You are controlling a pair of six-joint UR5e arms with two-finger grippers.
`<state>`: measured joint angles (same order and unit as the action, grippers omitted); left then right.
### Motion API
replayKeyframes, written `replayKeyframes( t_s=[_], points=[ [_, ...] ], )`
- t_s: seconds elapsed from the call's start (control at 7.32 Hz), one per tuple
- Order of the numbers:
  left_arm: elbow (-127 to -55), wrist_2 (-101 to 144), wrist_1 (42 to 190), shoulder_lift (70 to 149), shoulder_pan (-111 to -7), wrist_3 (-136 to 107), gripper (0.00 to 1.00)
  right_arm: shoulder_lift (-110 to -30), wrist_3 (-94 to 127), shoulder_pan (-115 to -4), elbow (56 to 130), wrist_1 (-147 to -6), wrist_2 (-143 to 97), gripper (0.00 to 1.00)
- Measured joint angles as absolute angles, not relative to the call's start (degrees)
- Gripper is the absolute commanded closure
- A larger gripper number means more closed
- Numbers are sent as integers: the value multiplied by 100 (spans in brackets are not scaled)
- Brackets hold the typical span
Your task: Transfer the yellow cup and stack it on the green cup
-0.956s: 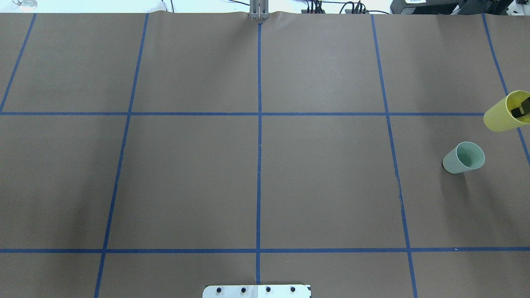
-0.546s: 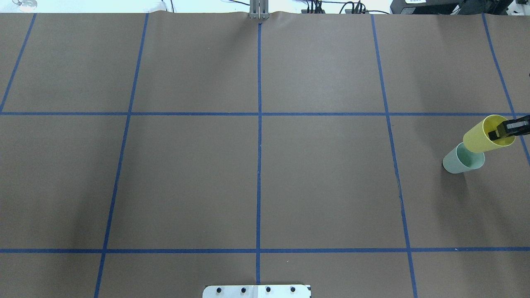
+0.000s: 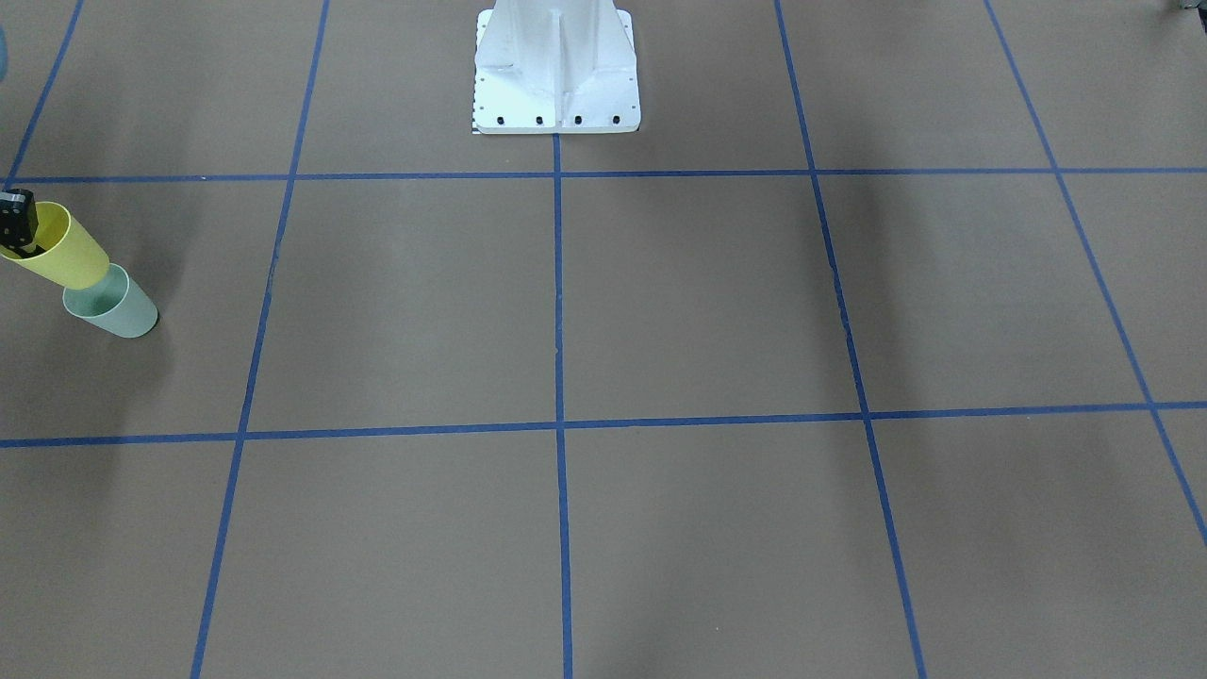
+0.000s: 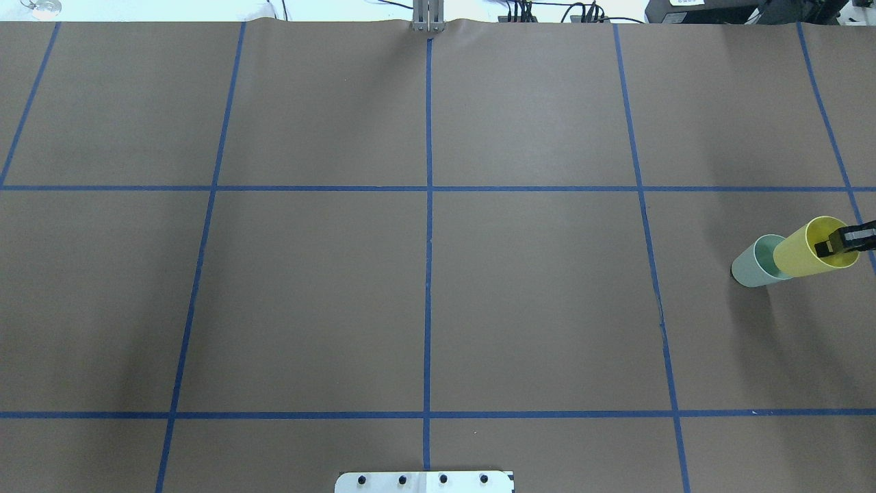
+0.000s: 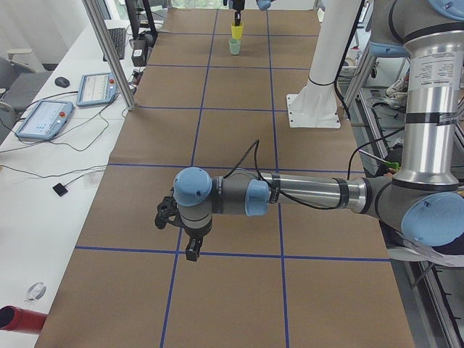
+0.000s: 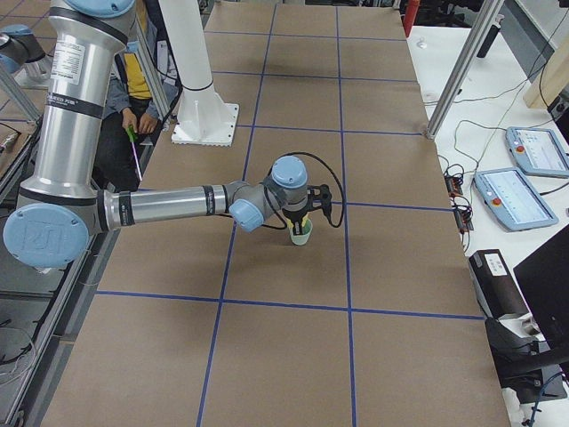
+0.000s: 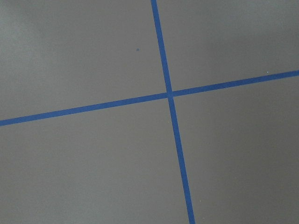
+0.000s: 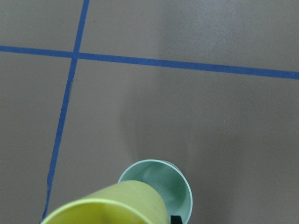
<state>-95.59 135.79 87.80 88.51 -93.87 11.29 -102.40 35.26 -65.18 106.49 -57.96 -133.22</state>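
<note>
right claw (image 4: 838, 243): cut by frame edge | green cup (image 4: 751, 265): partly behind yellow cup (image 4: 797, 255)

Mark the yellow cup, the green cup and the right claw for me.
yellow cup (image 4: 795, 259), overhead exterior view, outer side wall.
green cup (image 4: 748, 272), overhead exterior view, outer wall.
right claw (image 4: 836, 243), overhead exterior view, between fingertips at the cup's rim.

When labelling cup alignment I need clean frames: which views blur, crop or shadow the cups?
Right wrist view: the yellow cup is soft and cut by the bottom edge; the green cup is sharper. Overhead view: both crisp, near the right edge, a soft shadow beside them. Left exterior view: both tiny, far away.
</note>
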Motion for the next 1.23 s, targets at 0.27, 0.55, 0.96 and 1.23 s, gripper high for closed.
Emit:
replayKeyframes(
  t_s=[0.27, 0.55, 0.96, 1.23],
  points=[
    [-9562, 13579, 8780, 8846, -9387, 1127, 0, -10036, 3532, -6508, 10465, -5785, -13294, 86],
    [-9562, 13579, 8786, 8845, -9387, 1133, 0, -9923, 3533, -6509, 10339, -5783, -13295, 76],
    [-9575, 13579, 8785, 8845, -9387, 1130, 0, -9906, 3532, -6503, 10320, -5783, -13298, 1],
    [-9579, 13579, 8788, 8845, -9387, 1133, 0, -9886, 3501, -6497, 10338, -5783, -13300, 0]
  ],
)
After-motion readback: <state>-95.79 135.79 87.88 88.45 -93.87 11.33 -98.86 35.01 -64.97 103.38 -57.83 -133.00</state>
